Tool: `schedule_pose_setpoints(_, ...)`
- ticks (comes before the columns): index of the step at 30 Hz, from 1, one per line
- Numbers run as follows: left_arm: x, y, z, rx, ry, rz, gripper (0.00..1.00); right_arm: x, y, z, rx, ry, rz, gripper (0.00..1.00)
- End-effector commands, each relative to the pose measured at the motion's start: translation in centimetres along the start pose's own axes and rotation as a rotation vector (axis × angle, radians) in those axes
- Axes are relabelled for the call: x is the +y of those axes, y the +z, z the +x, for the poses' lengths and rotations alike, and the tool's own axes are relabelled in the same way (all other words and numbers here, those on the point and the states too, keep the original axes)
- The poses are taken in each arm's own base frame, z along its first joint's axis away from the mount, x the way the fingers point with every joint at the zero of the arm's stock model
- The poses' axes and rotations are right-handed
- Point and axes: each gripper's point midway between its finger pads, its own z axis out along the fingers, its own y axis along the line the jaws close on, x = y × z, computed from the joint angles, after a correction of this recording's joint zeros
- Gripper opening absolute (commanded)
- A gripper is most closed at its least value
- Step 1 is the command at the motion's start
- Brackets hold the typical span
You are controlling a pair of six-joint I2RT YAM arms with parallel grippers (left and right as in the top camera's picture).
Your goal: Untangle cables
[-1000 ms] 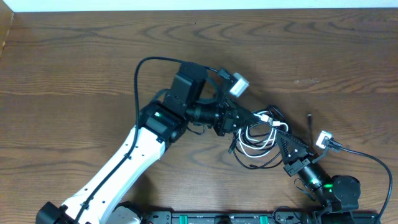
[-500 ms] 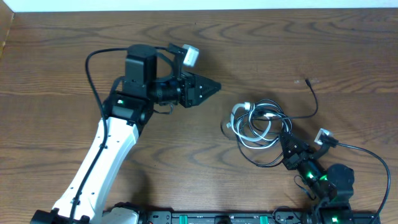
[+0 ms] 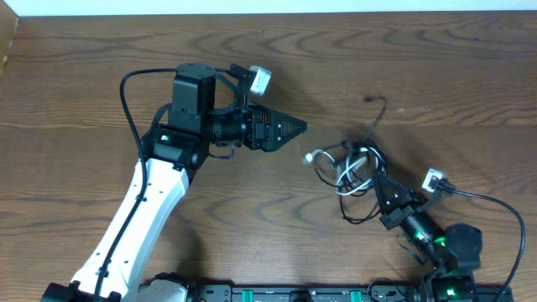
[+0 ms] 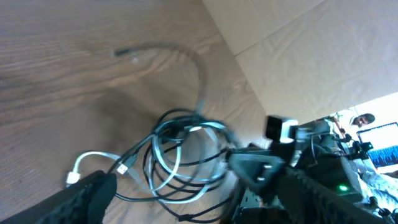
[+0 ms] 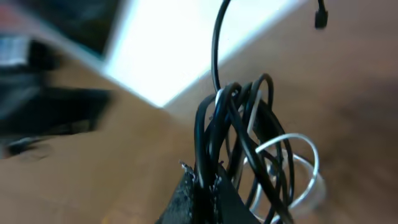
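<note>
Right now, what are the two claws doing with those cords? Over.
Left gripper open, empty, apart from the cables. Right gripper shut on the cables, black and white tangled together. The tangle hangs in between.

No readable text, labels or numbers anywhere.

cables [image 4: 180, 155] blurred, right hand [image 5: 203, 184] cut off below

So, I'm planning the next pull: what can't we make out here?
- How the cables cross: too small overhead, partly motion-blurred in left wrist view.
- Which strands the right gripper pinches: black loops crowd its tips in right wrist view.
- Type of the white plug: tiny overhead, blurred at left wrist.
</note>
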Motion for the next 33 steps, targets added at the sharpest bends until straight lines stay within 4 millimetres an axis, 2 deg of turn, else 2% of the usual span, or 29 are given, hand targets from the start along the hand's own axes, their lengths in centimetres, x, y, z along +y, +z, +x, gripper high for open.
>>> schedule_pose_setpoints(1, -0.6, -0.3, 0.2, 0.004, 0.009, 0.01, 0.91, 5.1, -0.6, -0.1, 0.037, -0.082, -0.234, 0.01)
schedule_pose_setpoints(4, -0.9, 0.0, 0.5, 0.014, 0.011, 0.018, 0.92, 7.8, -1.4, -1.1, -0.004, -0.156, -0.346, 0.01)
schedule_pose_setpoints(6, -1.3, 0.3, 0.7, 0.024, 0.019, 0.027, 0.91, 8.1, -1.5, -1.1, -0.004, -0.163, -0.357, 0.01)
schedule_pose_setpoints(9, -2.9, 1.1, 1.7, 0.062, 0.133, 0.087, 0.92, 7.9, -1.4, -0.8, 0.011, -0.147, -0.351, 0.01)
schedule_pose_setpoints(17, -5.2, 3.0, 3.8, 0.113, 0.407, 0.154, 0.91, 7.6, -1.3, -0.7, 0.05, 0.044, -0.336, 0.01)
schedule_pose_setpoints(22, -3.0, 3.4, 4.6, 0.149, 0.427, 0.024, 0.9, 7.8, -1.4, -0.4, 0.099, 0.221, -0.34, 0.01)
schedule_pose_setpoints(25, -1.8, 3.2, 5.5, 0.188, 0.433, -0.027, 0.81, 8.0, -1.6, 0.1, 0.137, 0.27, -0.35, 0.01)
schedule_pose_setpoints(33, -1.4, 3.0, 6.1, 0.212, 0.433, -0.046, 0.8, 8.5, -1.9, 1.1, 0.222, 0.36, -0.366, 0.01)
